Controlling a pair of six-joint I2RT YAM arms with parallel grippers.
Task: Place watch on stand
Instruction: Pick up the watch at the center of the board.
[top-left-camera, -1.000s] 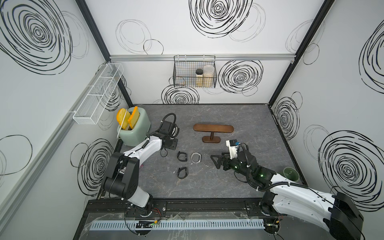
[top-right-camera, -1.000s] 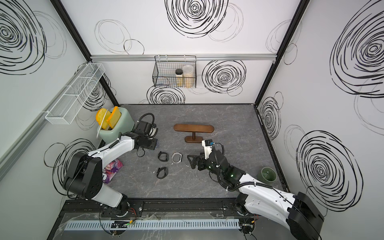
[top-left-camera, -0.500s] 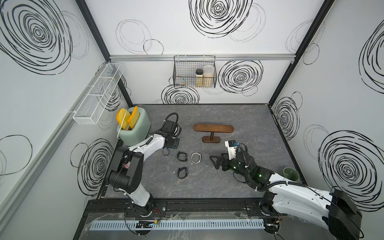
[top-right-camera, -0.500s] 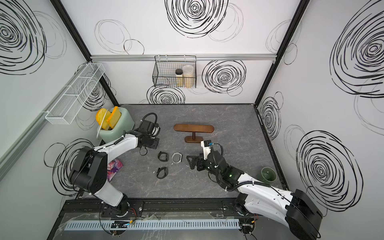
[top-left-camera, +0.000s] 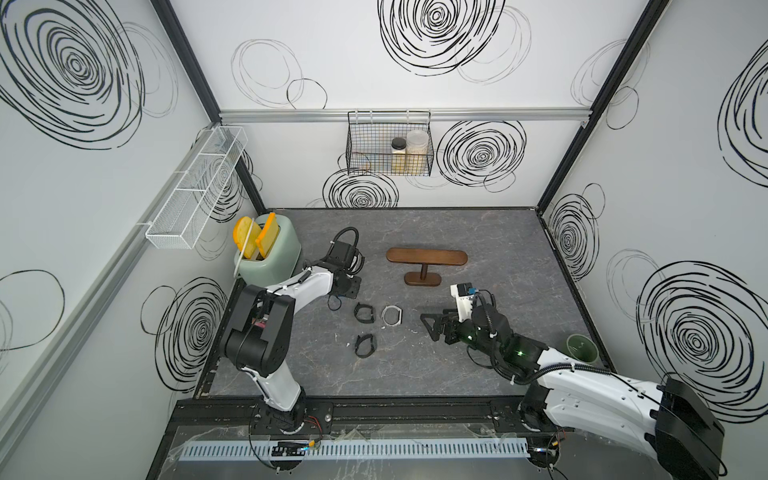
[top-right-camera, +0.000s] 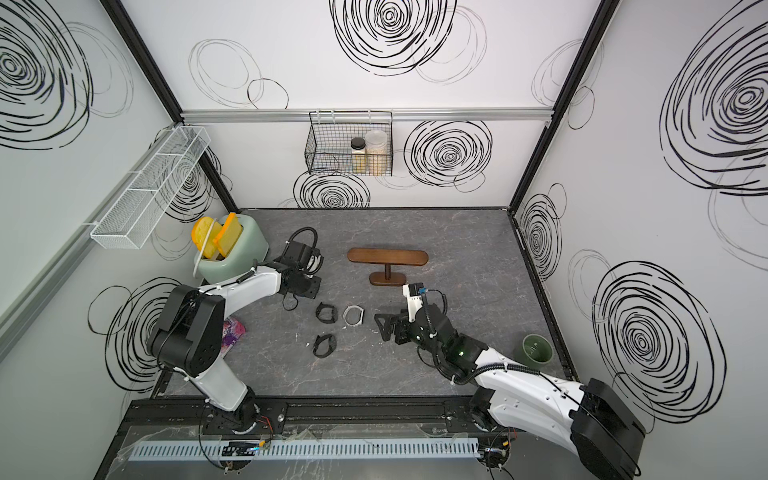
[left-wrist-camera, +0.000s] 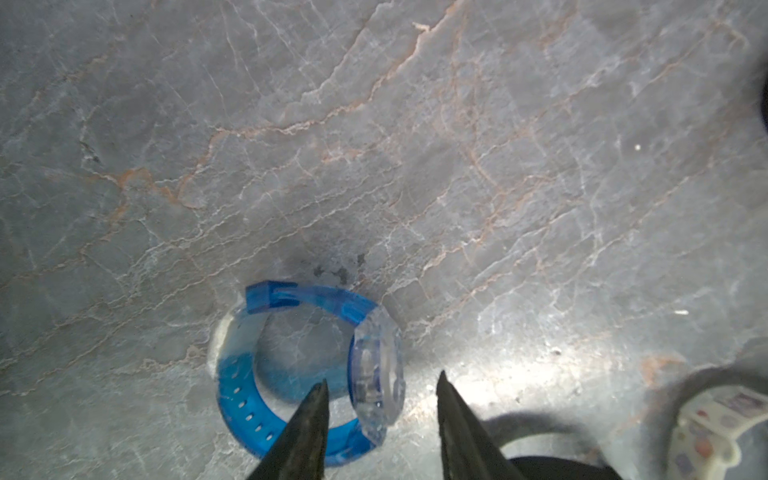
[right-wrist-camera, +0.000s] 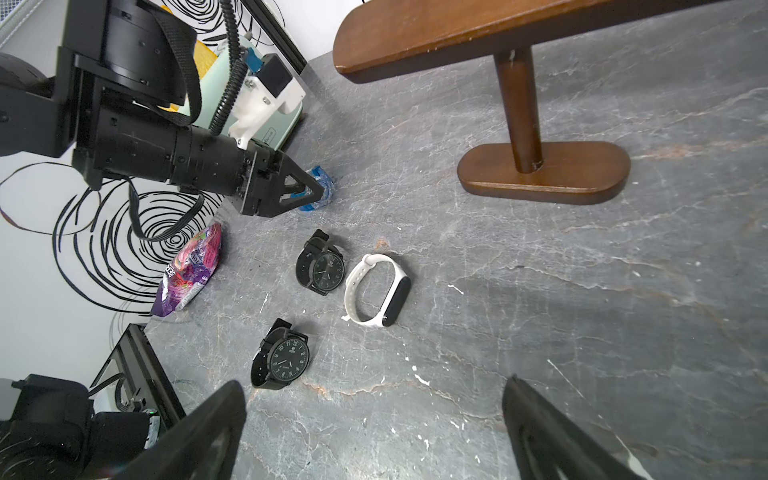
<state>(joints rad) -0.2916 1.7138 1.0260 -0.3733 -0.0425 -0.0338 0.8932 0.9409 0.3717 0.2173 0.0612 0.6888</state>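
Up on the wall behind the stand (top-left-camera: 427, 256) hangs a black wire basket (top-left-camera: 365, 137), and in it stand two jars side by side, a dark-lidded jar (top-left-camera: 398, 156) and a taller pale jar (top-left-camera: 417, 151). Off one end of the stand sits a mint toaster (top-left-camera: 278, 253) with two yellow slices (top-left-camera: 268, 237) poking up out of its slots. Well off the stand's other end, toward the arms' bases, there's a green cup (top-left-camera: 582, 357); what's inside I can't make out. On the grey marbled bench (top-left-camera: 478, 249), the blue watch (left-wrist-camera: 241, 399) lies toward the toaster end of the stand, apart from it. The left gripper (left-wrist-camera: 380, 378) is down over it, jaws apart, one finger over the strap loop and the other outside the clear face. In front of the stand lie two black watches (right-wrist-camera: 322, 270) (right-wrist-camera: 286, 359) and a white band (right-wrist-camera: 397, 299), with the right gripper (right-wrist-camera: 372, 384) spread wide above the bench near them, holding nothing. A purple snack bag (right-wrist-camera: 193, 266) lies by the bench edge. The walls are white, scribbled with black swirls.
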